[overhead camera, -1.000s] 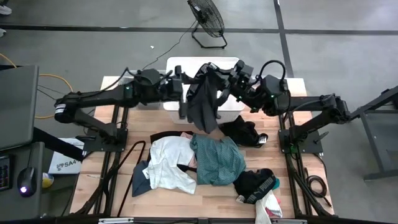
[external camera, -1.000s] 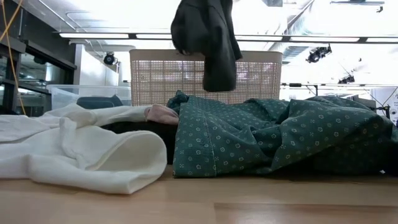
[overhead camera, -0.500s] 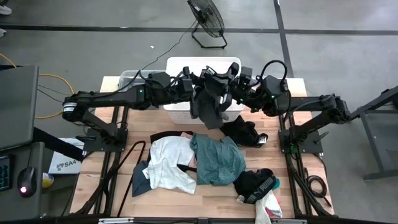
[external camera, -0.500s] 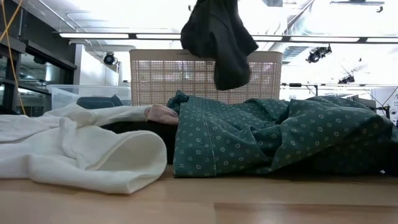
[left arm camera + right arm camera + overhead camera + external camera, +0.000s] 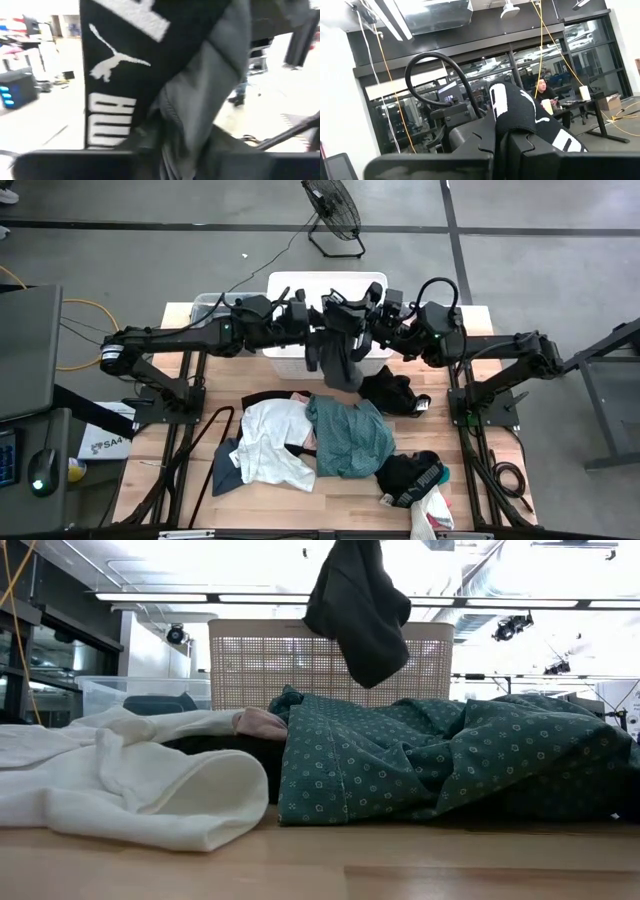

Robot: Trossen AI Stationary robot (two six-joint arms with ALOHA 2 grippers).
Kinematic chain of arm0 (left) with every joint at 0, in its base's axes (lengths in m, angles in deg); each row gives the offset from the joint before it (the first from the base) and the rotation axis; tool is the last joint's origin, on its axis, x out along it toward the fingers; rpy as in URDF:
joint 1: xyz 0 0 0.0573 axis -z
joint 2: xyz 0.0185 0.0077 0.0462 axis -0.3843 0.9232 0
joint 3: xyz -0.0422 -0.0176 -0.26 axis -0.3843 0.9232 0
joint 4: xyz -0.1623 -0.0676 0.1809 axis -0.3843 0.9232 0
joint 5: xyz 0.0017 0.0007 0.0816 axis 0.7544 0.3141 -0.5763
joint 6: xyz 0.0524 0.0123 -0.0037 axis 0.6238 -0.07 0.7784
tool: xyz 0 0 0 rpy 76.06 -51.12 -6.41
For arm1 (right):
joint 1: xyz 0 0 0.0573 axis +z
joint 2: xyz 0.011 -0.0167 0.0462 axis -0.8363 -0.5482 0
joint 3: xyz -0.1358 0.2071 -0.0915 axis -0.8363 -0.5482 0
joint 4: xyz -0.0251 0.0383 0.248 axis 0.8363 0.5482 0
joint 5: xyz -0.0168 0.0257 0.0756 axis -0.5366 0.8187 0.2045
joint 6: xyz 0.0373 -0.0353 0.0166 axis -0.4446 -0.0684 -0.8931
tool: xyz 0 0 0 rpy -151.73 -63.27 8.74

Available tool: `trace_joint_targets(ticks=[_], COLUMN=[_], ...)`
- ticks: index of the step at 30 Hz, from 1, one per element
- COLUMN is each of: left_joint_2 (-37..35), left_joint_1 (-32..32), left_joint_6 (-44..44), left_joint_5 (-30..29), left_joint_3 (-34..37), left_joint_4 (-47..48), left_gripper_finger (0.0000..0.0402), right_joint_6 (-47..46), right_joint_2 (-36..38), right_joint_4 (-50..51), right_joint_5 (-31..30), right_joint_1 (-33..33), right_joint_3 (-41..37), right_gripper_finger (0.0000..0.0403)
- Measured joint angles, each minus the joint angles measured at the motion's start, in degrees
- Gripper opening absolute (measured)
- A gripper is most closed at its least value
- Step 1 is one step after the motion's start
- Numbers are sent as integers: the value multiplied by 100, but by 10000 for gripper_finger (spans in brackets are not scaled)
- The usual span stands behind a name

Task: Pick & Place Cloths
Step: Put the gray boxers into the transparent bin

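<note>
High view, upper centre of the frame: both arms meet over the white lattice basket, and a dark grey garment hangs between them, draping down past the basket's near wall toward the table. The right gripper is clenched on the garment's black waistband, whose white lettering fills the left wrist picture and shows between the dark fingers in the right wrist one. The left gripper sits against the same cloth from the other side; whether its fingers have fully pinched the fabric I cannot tell, though the cloth lies directly across its camera. Holding it from two sides probably spreads the garment, but the hem still hangs below the basket rim. From the low view the garment dangles at top centre, well above the pile. Still on the wooden table lie a white cloth, a teal-green dotted cloth and black cloths, so most of the job seems left.
</note>
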Motion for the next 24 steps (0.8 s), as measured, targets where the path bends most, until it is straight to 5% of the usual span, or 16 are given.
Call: trace_joint_targets(ticks=[3,13,24], left_joint_2=[0,0,-101], left_joint_1=[0,-13,-11], left_joint_6=[-12,6,6], left_joint_5=[248,554,549], left_joint_3=[0,0,0], left_joint_4=[-11,-9,118], left_gripper_finger=[13,3,1], right_joint_6=[8,238,357], right_joint_2=[0,29,470], right_joint_4=[10,353,761], right_joint_5=[0,4,534], right_joint_1=[0,0,0], right_joint_3=[0,-2,-4], right_gripper_finger=[4,17,204])
